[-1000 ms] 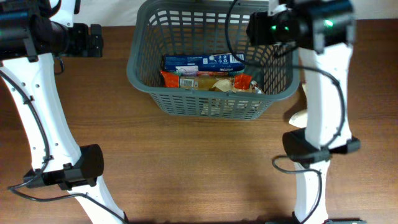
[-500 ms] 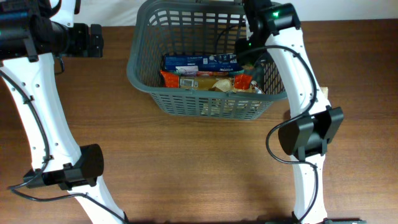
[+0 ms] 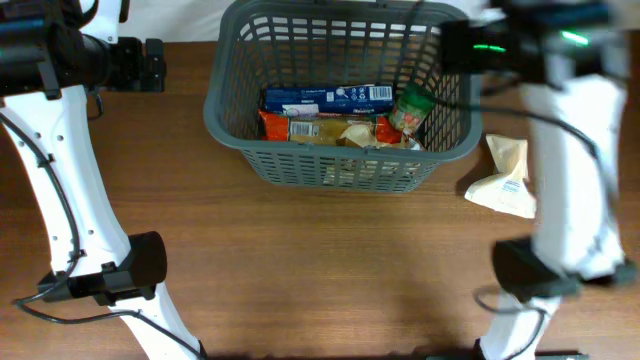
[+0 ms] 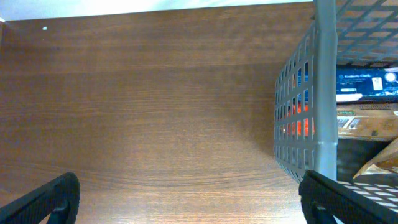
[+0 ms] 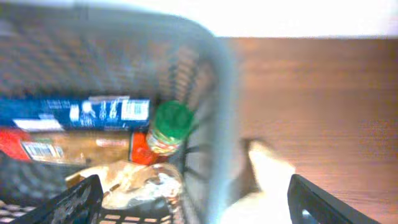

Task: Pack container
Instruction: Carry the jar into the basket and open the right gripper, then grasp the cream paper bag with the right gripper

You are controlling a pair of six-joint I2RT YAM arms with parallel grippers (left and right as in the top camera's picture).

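The dark grey basket point(image 3: 232, 118) stands at the back middle of the table. It holds a blue box point(image 3: 326, 98), orange packets point(image 3: 275, 127) and a green-lidded jar point(image 3: 410, 108) leaning at its right end. My right gripper point(image 3: 462, 48), blurred by motion, is open and empty above the basket's right rim. In the right wrist view its fingers point(image 5: 196, 205) straddle the basket wall point(image 5: 217, 118), with the jar point(image 5: 169, 127) inside. My left gripper point(image 3: 150, 62) is open and empty left of the basket; its fingers point(image 4: 199, 199) hang over bare table beside the basket wall point(image 4: 305, 124).
A white pouch point(image 3: 505, 175) lies on the wooden table right of the basket; it also shows blurred in the right wrist view point(image 5: 267, 180). The arms' bases stand at the front left and front right.
My right arm has swung from over the basket's right end out to the right. The green-lidded jar now shows inside the basket. The left arm has not moved.
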